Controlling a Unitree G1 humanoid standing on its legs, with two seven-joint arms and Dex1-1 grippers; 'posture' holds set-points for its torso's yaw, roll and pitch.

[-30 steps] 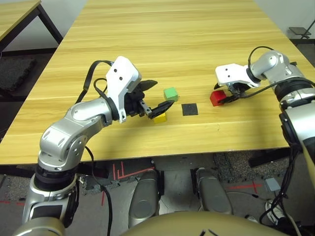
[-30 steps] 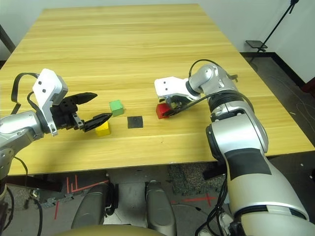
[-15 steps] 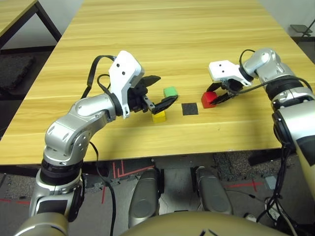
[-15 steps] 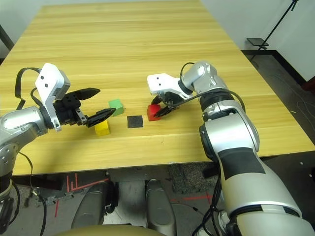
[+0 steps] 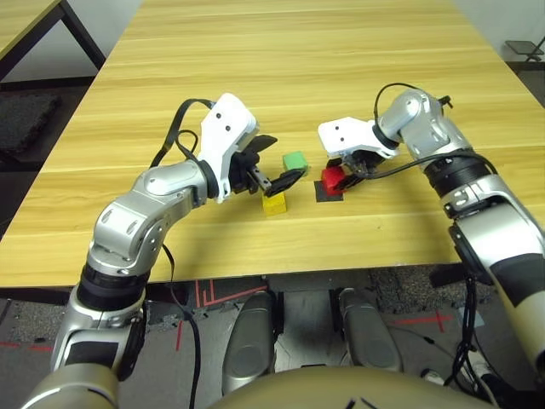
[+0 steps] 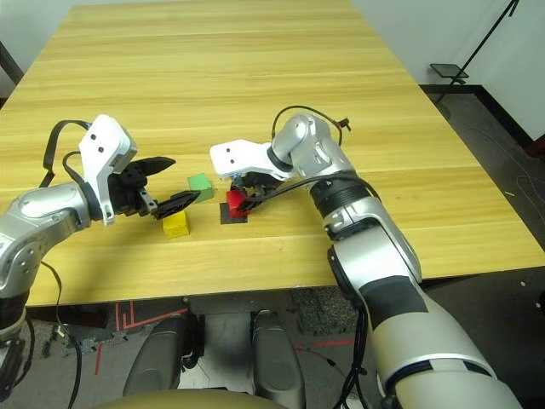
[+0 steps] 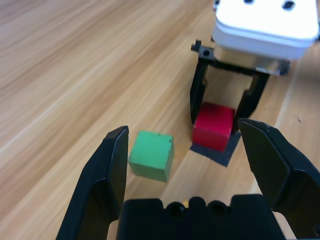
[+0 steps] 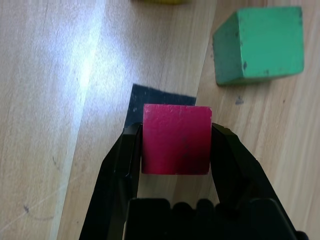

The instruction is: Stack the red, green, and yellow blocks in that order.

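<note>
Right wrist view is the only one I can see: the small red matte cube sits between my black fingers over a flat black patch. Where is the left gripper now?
Observer: The left gripper hangs open over the table, near the small green matte cube.
Operator: I see only a yellow sliver at my picture's edge. Where does that block lie?
Observer: The small yellow matte cube rests on the wooden table, just below the left gripper's lower finger.
Operator: Is my red cube on the patch?
Observer: The right gripper holds the red cube at the flat black square patch; whether it touches, I cannot tell.
</note>
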